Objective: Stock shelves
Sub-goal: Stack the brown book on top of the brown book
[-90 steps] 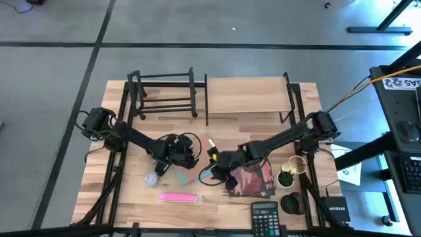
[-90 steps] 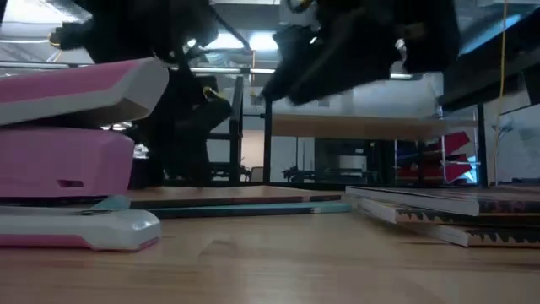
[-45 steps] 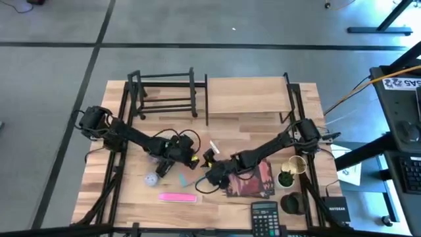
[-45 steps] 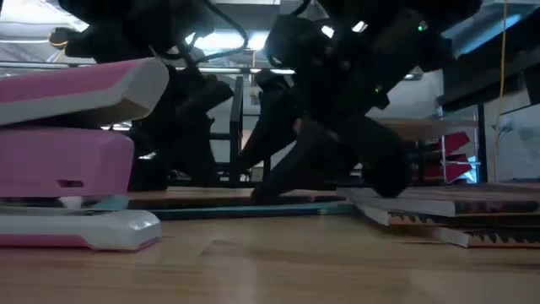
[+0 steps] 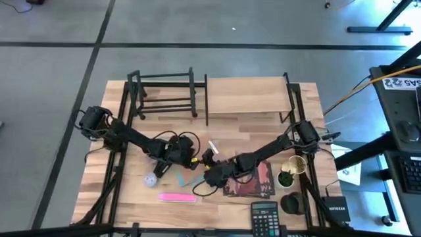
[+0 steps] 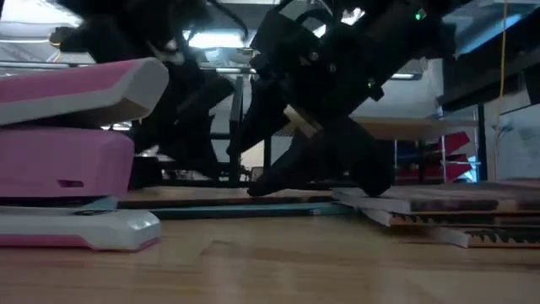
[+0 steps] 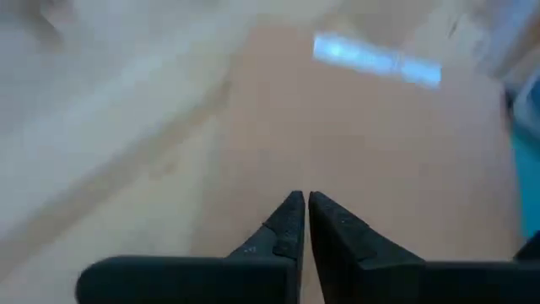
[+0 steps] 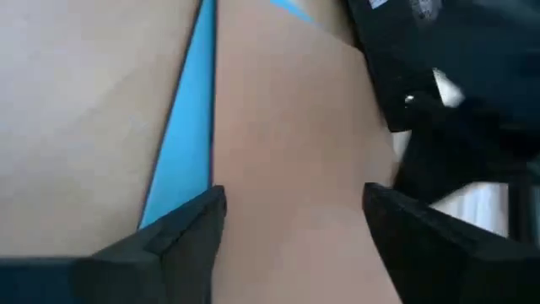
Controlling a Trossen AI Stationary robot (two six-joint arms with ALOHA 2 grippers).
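Right pincer (image 5: 205, 176) is hanging wide open and empty over the thin blue strip (image 5: 191, 179) on the bench (image 5: 223, 125); left pincer (image 5: 162, 170) is sitting pressed together, empty. Shelves (image 5: 247, 95) and rack (image 5: 164, 93) are standing at the back. Next: close on the strip, I'd say.

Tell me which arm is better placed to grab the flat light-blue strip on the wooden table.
Right, likely. The right gripper hangs low with jaws open beside the flat light-blue strip; the left gripper has its jaws shut.
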